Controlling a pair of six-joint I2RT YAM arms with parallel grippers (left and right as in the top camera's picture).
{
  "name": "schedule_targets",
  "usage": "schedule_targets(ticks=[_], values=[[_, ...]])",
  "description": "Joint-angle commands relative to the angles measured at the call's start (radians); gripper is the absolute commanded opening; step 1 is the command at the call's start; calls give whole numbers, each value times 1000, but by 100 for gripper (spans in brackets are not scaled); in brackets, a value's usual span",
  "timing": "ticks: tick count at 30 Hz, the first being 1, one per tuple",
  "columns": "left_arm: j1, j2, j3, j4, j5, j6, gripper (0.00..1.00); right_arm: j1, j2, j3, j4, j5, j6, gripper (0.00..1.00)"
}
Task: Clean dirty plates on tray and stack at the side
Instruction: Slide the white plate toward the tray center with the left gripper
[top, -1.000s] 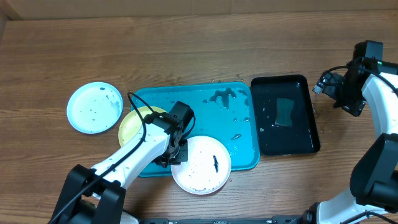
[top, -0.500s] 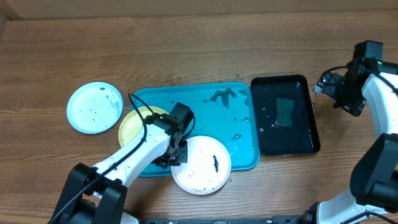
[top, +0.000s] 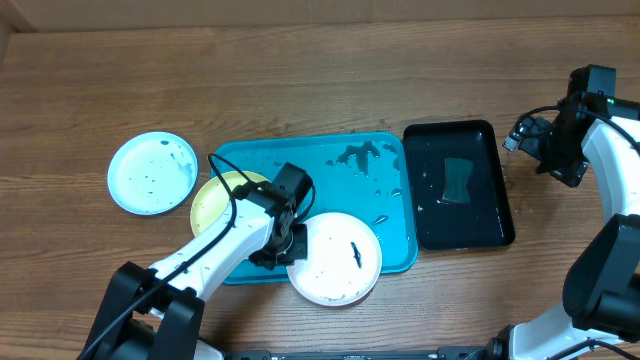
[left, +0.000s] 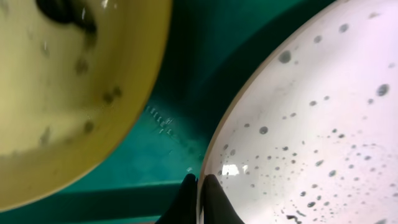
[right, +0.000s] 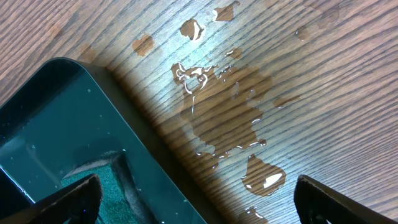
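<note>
The tray (top: 335, 195) lies in the middle of the wooden surface (top: 300, 70), streaked with water toward its 12 o'clock rim. The white plate (top: 330, 272) sits at the tray's 6 o'clock edge, about a quarter of it hanging out past the rim over the surface. It is peppered with dark specks and has one dark smear toward its 2 o'clock side.

The left claw (top: 290, 245) meets this plate at its 9 o'clock edge. In the left wrist view its dark fingertips (left: 214, 202) are pressed close together with the plate's rim pinched between them, so it is clamped on the white plate.

The yellow-green plate (top: 213, 205) lies at the tray's 9 o'clock end, overlapping that rim and partly hidden under the left arm, just beside the white plate without touching it. The light blue plate (top: 152, 172) rests flat on the surface at about 10 o'clock from the tray, its edge just beside the yellow-green one, and it carries a few dark specks.

A black tray (top: 487, 218) stands just beside the turquoise one at 3 o'clock, wet inside, with a green pad (top: 458, 180) lying in it.

The right claw (right: 196, 196) hangs off the black tray's 2 o'clock corner with its fingers spread wide apart and nothing between them, above a puddle (right: 224, 118) on the wood.
</note>
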Motion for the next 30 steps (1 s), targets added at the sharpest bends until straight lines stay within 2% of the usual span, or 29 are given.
schedule_targets(ticks=[1,4,11,21,30], values=[[0,9,68,51,19,-62,4,3,-7,15,3,-5,4,100],[0,9,69,129,5,-117,4,3,-7,15,3,-5,4,100],[0,19,68,225,-145,-239,4,3,-7,15,3,-5,4,100],[0,123,69,367,-138,-237,4,3,-7,15,3,-5,4,100],[2,124,69,444,-157,-196,4,3,-7,15,3,-5,4,100]])
